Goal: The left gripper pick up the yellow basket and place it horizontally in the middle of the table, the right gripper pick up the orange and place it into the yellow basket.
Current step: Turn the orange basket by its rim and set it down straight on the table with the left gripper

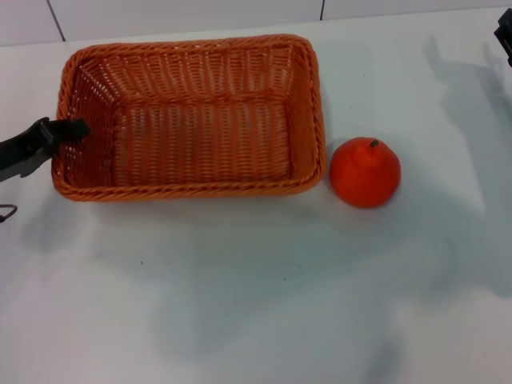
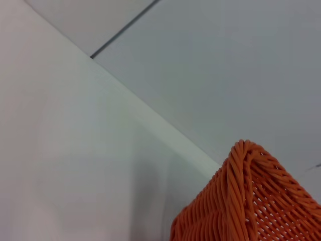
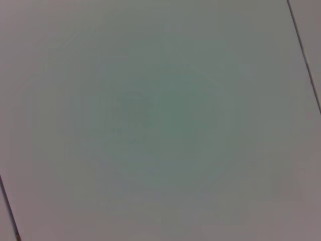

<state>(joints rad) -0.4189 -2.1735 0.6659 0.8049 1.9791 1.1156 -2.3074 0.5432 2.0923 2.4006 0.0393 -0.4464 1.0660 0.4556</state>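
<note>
The basket point(image 1: 192, 120), an orange-brown wicker rectangle, lies flat with its long side across the table point(image 1: 256, 288), left of centre. My left gripper point(image 1: 62, 132) comes in from the left edge and is shut on the basket's left rim, with one fingertip point(image 1: 78, 126) inside the wall. A corner of the basket also shows in the left wrist view point(image 2: 251, 201). The orange point(image 1: 365, 171) stands on the table just off the basket's right end, apart from it, stem up. My right gripper point(image 1: 505, 32) is only a black sliver at the far right edge, well away from the orange.
The basket is empty inside. The table's back edge meets a pale tiled wall point(image 1: 240, 16). White tabletop stretches in front of the basket and the orange. The right wrist view shows only a blank pale surface point(image 3: 160, 120).
</note>
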